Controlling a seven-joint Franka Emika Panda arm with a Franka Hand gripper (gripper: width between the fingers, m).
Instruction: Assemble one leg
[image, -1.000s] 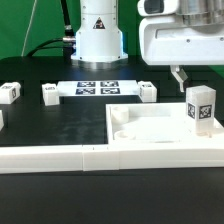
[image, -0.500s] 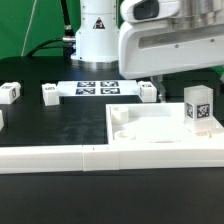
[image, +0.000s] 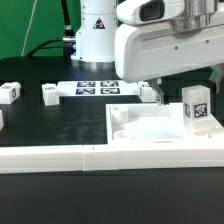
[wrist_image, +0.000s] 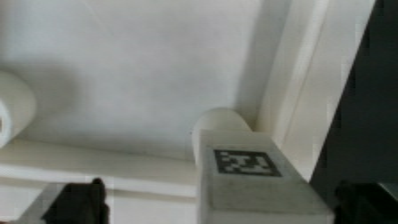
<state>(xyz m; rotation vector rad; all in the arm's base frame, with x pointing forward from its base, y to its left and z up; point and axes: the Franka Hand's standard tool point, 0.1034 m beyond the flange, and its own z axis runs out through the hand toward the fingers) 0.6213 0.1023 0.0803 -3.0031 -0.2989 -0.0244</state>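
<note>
White plastic leg (image: 196, 108) upright in the panel (image: 150, 138), my end effector (wrist_image: 222, 204) spread wide and holding nothing.

In the exterior view the leg stands at the panel's 3 o'clock side. The wrist view frames it between my two fingertips (wrist_image: 79, 203), neither touching it, with the rim (wrist_image: 294, 60) just beside it. My worry is that closeness. One finger could catch the rim on the way down, or, if I am off-centre, land on the leg's top and tip it over. The arm (image: 170, 50) points straight down, filling the exterior view from 12 to 2 o'clock, above the panel's far edge.
</note>
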